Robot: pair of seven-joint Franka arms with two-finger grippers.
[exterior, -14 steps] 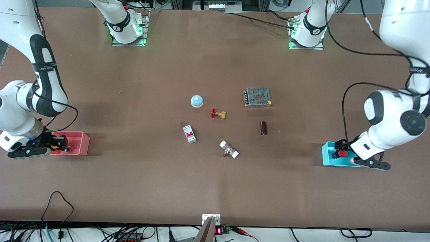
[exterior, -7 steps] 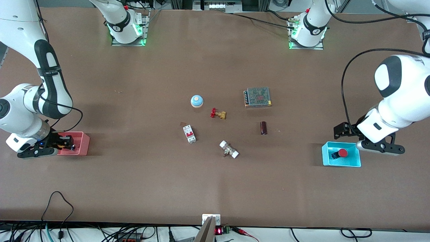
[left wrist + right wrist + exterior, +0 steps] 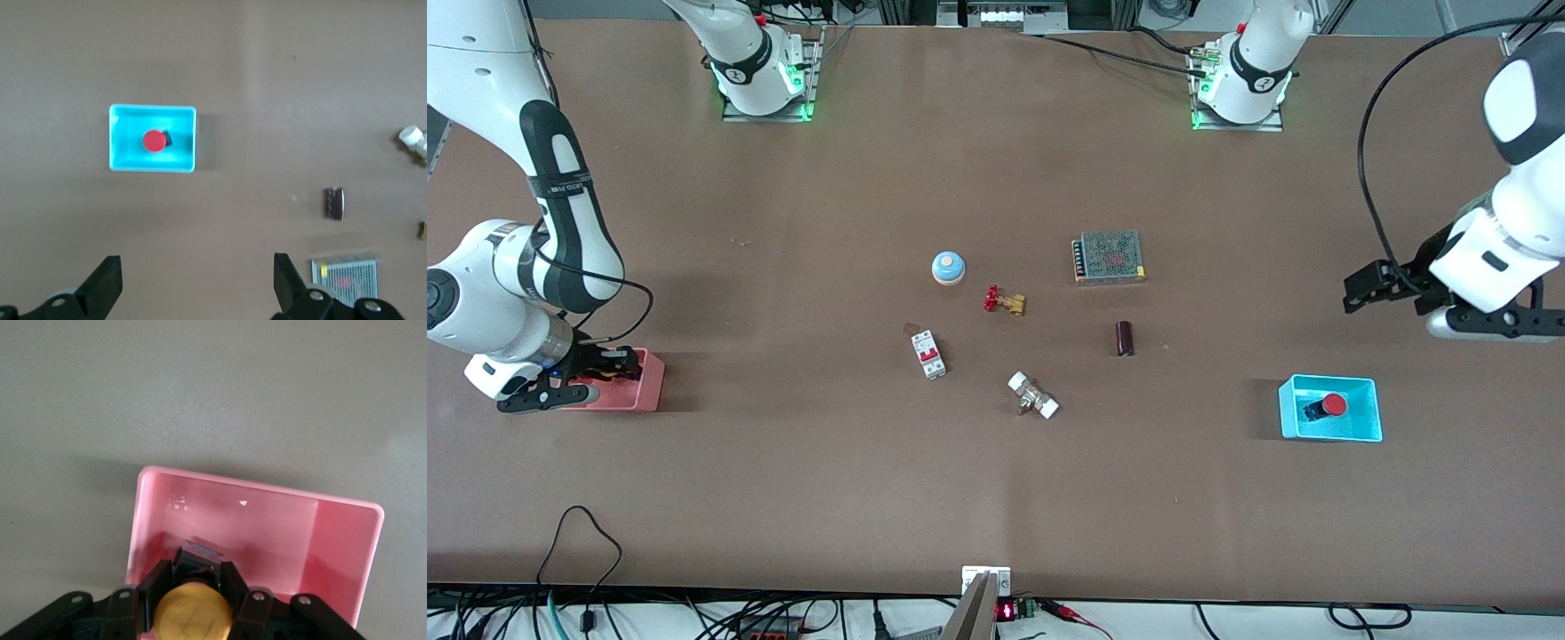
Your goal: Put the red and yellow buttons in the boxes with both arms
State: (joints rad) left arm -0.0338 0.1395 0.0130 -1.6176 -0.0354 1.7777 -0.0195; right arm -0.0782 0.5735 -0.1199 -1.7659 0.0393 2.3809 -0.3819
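Right gripper [image 3: 193, 600] first: it's clamped on the yellow button [image 3: 193, 613], fingers pressed against both sides of the cap, and it hangs over the pink box [image 3: 267, 520]. Judging by the right wrist view, the button is over the box but not let go, so this half of the job looks one release short of done.

Over at the left arm's end of the surface [image 3: 996, 489], the left gripper [image 3: 193, 287] is spread wide and carrying nothing, hanging in the air over bare surface just beside the cyan box [image 3: 1330, 408]. The red button [image 3: 1333, 404] lies in that box, free of any finger — that half reads as finished.

Working outward from the cyan box toward the middle: a dark cylinder [image 3: 1125, 338], a meshed power supply [image 3: 1109, 256], a white-ended fitting [image 3: 1032, 395], a circuit breaker [image 3: 928, 354], the brass valve [image 3: 1005, 300] and the blue-domed button [image 3: 948, 267], none in either box.

What's left, as I judge it: open the right gripper, lift clear.
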